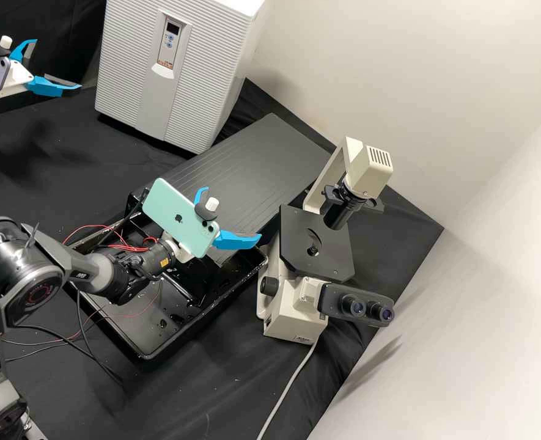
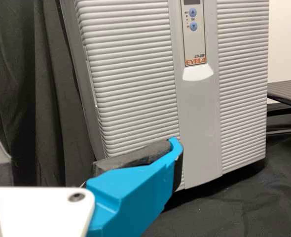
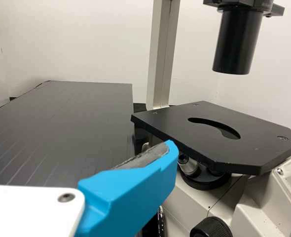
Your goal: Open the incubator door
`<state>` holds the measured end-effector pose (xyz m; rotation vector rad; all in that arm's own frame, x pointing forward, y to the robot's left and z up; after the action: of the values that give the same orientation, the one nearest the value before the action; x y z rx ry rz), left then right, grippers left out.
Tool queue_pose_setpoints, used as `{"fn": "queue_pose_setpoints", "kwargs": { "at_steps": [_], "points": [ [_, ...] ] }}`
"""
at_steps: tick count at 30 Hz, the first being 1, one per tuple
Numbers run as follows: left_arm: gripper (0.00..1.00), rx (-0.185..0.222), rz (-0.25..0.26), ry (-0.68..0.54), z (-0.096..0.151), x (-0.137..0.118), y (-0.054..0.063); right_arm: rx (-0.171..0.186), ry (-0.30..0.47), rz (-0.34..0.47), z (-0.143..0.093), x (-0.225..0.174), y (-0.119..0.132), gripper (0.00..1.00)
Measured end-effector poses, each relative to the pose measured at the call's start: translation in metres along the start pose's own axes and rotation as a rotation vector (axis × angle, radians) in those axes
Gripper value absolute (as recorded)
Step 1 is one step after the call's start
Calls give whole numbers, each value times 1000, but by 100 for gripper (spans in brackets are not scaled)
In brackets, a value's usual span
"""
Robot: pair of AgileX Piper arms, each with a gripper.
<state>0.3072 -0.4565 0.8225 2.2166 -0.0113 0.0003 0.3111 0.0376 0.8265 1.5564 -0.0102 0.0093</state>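
Found incubator door (image 1: 129,73) closed at far side of bench (image 1: 184,391); noted left gripper (image 1: 58,65), facing door, and right gripper (image 1: 233,213), beside microscope (image 1: 307,244), both spread wide, empty; expect stiff, fairly heavy, slick panel; advise hooking pale crescent (image 2: 198,73), sparing buttons (image 2: 193,26).

Counter (image 1: 221,382), draped in black cloth, creased in places. Directly on it:
- Incubator (image 1: 172,70), white, ribbed front, small control panel; upright at the far side.
- Tray (image 1: 204,315), black, deep, droplets inside; mid-counter, set at a slant, nearer than the incubator.
- Board (image 1: 252,159), dark grey, grooved; between incubator and microscope (image 1: 316,244), its near end at the tray. Contact with the cloth cannot be told.
- Microscope, cream, black stage, twin eyepieces; upright, just right of the tray in the high view.
- Cable (image 1: 290,379), pale, trailing from the microscope's base.
- Wires (image 1: 87,352), red and black, beside the tray.
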Motion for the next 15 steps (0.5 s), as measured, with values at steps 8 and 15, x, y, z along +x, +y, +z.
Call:
{"fn": "queue_pose_setpoints", "kwargs": {
  "at_steps": [8, 15],
  "points": [
    [100, -1, 0, 2, 0, 0, 0, 0, 0, 0, 0, 0, 0, 100],
    [100, -3, 0, 4, 0, 0, 0, 0, 0, 0, 0, 0, 0, 100]
  ]
}}
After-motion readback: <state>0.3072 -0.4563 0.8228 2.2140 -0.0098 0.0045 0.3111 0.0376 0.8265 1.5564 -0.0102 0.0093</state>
